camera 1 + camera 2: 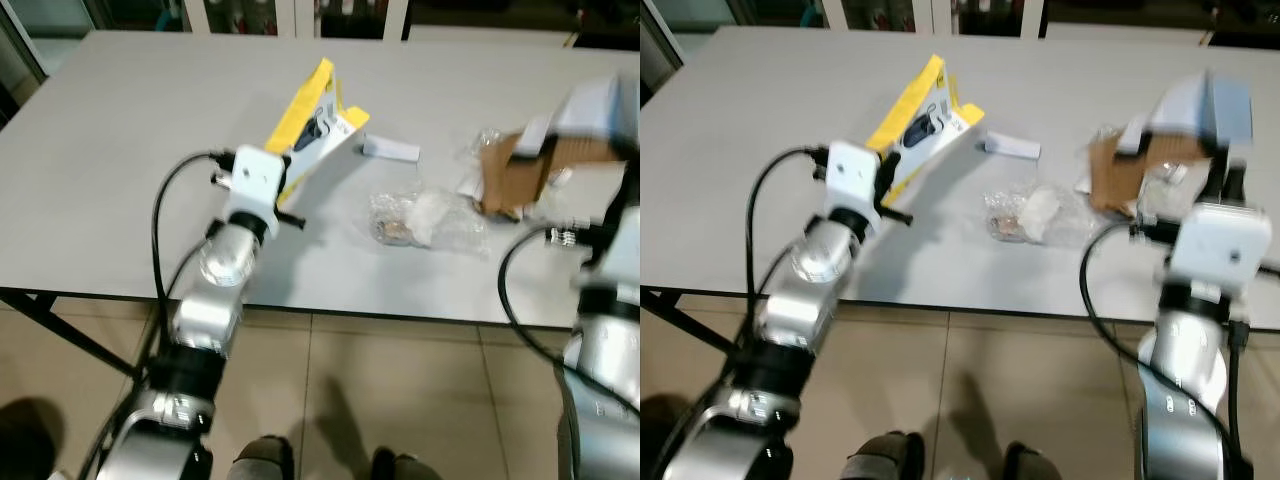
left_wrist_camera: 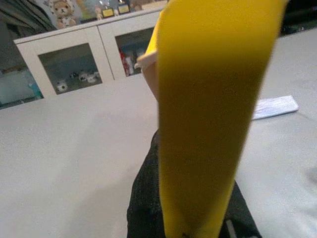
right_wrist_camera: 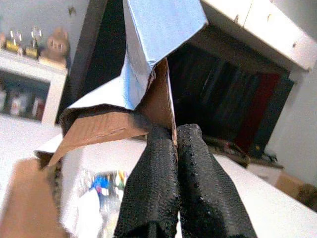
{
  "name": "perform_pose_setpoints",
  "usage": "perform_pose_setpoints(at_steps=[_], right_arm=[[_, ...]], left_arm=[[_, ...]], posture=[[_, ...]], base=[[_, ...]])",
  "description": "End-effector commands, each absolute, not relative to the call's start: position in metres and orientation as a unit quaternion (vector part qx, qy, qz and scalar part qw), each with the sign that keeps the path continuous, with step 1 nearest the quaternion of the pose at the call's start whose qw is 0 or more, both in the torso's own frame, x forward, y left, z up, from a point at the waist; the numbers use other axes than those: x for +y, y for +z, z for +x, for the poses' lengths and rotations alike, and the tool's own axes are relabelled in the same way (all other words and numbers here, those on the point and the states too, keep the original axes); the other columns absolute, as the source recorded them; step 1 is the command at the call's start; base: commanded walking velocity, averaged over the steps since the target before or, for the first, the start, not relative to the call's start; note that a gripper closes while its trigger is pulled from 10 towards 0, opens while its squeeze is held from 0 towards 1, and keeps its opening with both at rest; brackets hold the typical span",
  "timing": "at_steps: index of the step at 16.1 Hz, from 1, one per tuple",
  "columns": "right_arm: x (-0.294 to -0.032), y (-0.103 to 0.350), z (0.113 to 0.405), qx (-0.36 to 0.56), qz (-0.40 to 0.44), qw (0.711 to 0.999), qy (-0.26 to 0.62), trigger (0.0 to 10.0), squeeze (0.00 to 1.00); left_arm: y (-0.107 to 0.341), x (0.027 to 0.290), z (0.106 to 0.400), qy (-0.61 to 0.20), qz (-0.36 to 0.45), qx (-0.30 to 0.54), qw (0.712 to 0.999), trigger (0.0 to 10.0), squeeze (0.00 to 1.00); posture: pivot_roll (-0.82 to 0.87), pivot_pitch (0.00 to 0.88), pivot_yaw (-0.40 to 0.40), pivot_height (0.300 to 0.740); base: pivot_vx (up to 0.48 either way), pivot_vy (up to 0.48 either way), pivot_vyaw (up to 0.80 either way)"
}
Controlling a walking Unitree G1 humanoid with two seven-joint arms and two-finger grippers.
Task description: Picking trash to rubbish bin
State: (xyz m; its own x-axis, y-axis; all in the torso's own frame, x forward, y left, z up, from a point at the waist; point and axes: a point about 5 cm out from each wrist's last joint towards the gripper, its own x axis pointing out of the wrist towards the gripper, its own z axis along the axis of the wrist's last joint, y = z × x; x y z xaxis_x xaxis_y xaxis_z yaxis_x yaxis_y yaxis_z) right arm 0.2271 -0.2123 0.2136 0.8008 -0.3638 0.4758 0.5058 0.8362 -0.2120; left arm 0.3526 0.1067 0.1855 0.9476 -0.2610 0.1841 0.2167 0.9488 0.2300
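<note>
My left gripper [image 1: 290,165] is shut on a yellow and white package [image 1: 315,115], which stands tilted over the grey table [image 1: 120,150]. In the left wrist view the yellow edge of the package [image 2: 213,99] rises from between the black fingers [image 2: 146,198]. My right gripper [image 1: 1220,170] is shut on a torn cardboard box [image 1: 1185,110], white-blue outside and brown inside, raised above the table's right side. In the right wrist view both fingers [image 3: 148,188] pinch the cardboard box [image 3: 148,44] by its edge. Its brown flap [image 1: 510,175] hangs low; I cannot tell whether it touches the table.
A crumpled clear plastic bag [image 1: 425,218] with something brown inside lies mid-table. A small white strip [image 1: 390,150] lies behind it. More clear wrapping [image 1: 482,140] sits by the cardboard. Glass-door cabinets [image 2: 69,69] stand past the far edge. Tiled floor [image 1: 400,400] lies below the near edge.
</note>
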Motion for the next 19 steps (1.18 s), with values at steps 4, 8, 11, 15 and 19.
perform_pose_setpoints(at_steps=[4, 8, 11, 15, 19], right_arm=[[-0.208, 0.221, 0.225, -0.207, -0.167, 0.94, -0.215, 10.0, 0.0], [-0.207, 0.221, 0.225, -0.195, -0.179, 0.943, -0.204, 10.0, 0.0], [-0.206, 0.221, 0.225, -0.19, -0.18, 0.944, -0.202, 10.0, 0.0], [-0.205, 0.222, 0.227, -0.187, -0.178, 0.946, -0.197, 10.0, 0.0], [-0.206, 0.222, 0.228, -0.186, -0.175, 0.947, -0.195, 10.0, 0.0]], left_arm=[[0.186, 0.094, 0.347, -0.123, 0.102, -0.122, 0.98, 10.0, 0.0], [0.183, 0.087, 0.347, -0.125, 0.094, -0.12, 0.98, 10.0, 0.0], [0.182, 0.084, 0.348, -0.127, 0.092, -0.118, 0.981, 10.0, 0.0], [0.182, 0.082, 0.348, -0.126, 0.092, -0.119, 0.981, 10.0, 0.0], [0.183, 0.084, 0.349, -0.11, 0.105, -0.125, 0.981, 10.0, 0.0]], posture=[[0.16, 0.102, -0.035, 0.74], [0.14, 0.086, -0.044, 0.74], [0.13, 0.083, -0.04, 0.74], [0.13, 0.083, -0.044, 0.74], [0.13, 0.083, -0.047, 0.74]], base=[[0.0, 0.0, 0.0], [0.0, 0.0, 0.74], [0.0, 0.0, 0.8], [0.0, 0.0, 0.8], [0.0, 0.0, 0.8]])
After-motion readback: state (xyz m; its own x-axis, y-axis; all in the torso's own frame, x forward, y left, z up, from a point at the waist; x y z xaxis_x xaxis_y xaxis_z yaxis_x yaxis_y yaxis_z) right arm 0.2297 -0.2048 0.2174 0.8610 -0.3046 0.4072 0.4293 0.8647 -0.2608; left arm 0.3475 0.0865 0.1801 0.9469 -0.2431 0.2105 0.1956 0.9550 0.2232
